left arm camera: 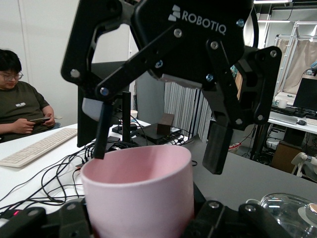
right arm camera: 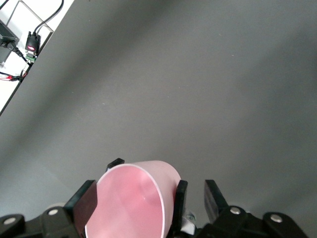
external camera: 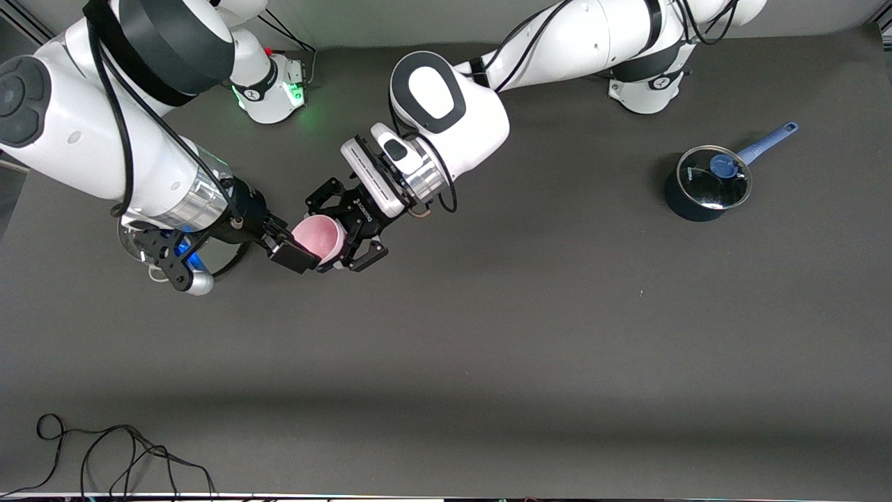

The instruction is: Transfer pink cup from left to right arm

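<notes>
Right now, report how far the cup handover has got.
Done: the left gripper is shut on the pink cup, held up over the table. In hand: the right gripper is at the cup, one finger on either side of it, not yet clamped. Left: right grips, left lets go.

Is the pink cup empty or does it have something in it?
Empty: the pink cup shows only bare pink inside.
</notes>
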